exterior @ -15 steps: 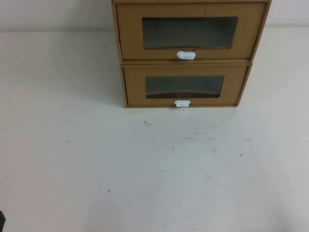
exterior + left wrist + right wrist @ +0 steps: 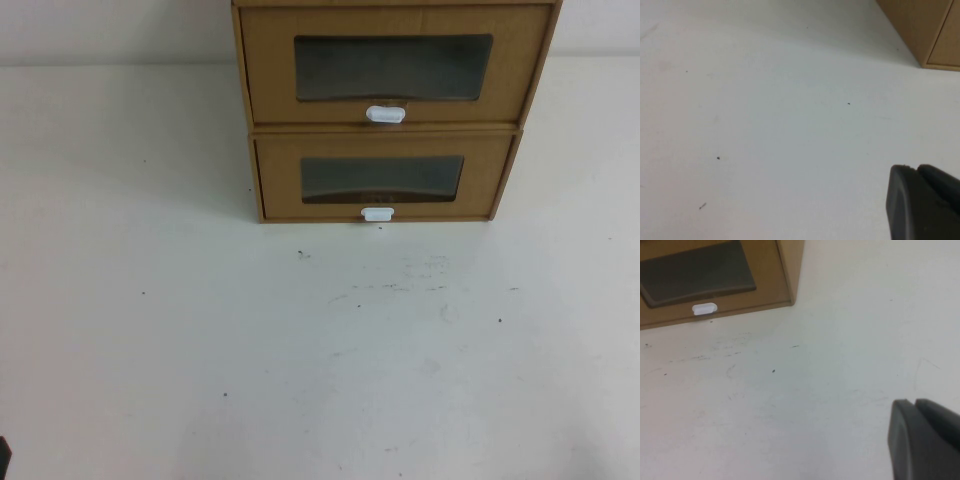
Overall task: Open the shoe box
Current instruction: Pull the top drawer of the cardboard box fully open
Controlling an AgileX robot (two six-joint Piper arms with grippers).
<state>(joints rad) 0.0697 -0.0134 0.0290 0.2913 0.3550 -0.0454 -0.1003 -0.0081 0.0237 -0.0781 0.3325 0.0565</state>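
You had two brown shoe boxes stacked at the far edge of the worktop point(image 2: 300, 350), a little right of its middle: the upper box point(image 2: 395, 22) sat on the lower box point(image 2: 280, 180). Both were closed. Each had one dark window and one white handle, the upper handle point(image 2: 385, 114) and the lower handle point(image 2: 377, 214). I could not tell what lay inside either.

Your left gripper point(image 2: 916, 172) hung over the worktop to the near left of the boxes, well apart from them, jaws pressed together and holding nothing. Your right gripper point(image 2: 915, 407) hung over the worktop on the near side of the lower box, towards its right corner, jaws likewise together and empty.
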